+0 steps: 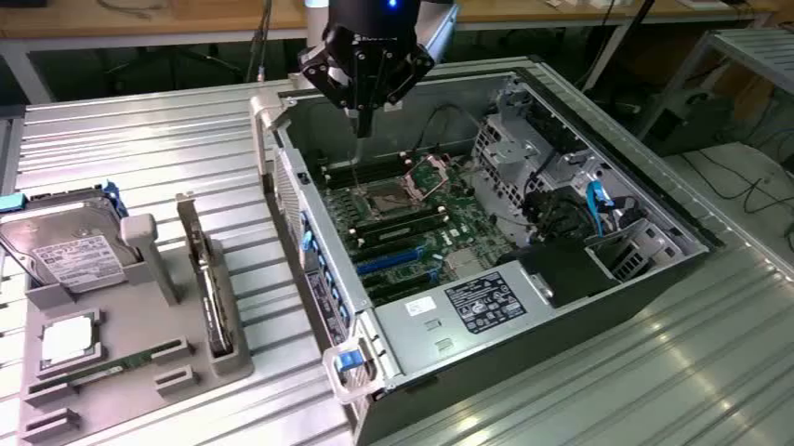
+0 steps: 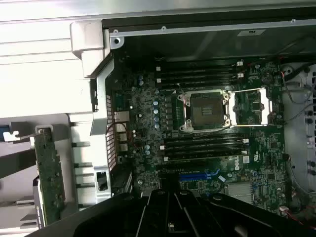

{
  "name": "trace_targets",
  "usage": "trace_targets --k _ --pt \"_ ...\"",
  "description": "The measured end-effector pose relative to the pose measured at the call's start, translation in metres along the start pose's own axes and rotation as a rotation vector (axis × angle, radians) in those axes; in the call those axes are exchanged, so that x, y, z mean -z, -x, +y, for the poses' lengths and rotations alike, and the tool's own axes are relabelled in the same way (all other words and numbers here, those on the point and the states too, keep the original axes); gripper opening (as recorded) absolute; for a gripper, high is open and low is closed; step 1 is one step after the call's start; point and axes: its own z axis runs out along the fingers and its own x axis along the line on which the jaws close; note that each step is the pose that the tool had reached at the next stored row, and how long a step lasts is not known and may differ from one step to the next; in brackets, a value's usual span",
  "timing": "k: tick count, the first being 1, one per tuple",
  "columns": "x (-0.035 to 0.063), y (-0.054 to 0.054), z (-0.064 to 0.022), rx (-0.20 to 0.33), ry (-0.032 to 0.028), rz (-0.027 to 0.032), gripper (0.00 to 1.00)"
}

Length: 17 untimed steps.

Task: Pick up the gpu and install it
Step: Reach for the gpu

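The gpu [image 1: 208, 293] stands on edge in a slot of the grey holder tray [image 1: 186, 367] at the exterior view's left, its silver bracket at the far end. The wrist view catches it as a thin card [image 2: 49, 180] beside the case wall. My gripper [image 1: 361, 125] hangs shut and empty over the far end of the open computer case [image 1: 546, 288], well away from the gpu. Seen from the wrist, the gripper [image 2: 170, 210] has its dark fingers pressed together above the motherboard [image 2: 148, 123].
On the holder tray also lie a silver hard drive [image 1: 69, 255], a processor chip [image 1: 69, 339] and a green memory stick [image 1: 110, 369]. Inside the case are an open CPU socket [image 2: 206, 111], blue expansion slots [image 1: 390, 260] and drive cages [image 1: 546, 149]. Ribbed metal table all around.
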Motion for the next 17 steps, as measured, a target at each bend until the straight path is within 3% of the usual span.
trace_targets --k 4,17 --pt "0.0002 -0.008 -0.0006 0.000 0.0001 0.0000 0.11" --pt "0.0004 -0.017 -0.0013 0.000 0.0001 0.0000 0.11"
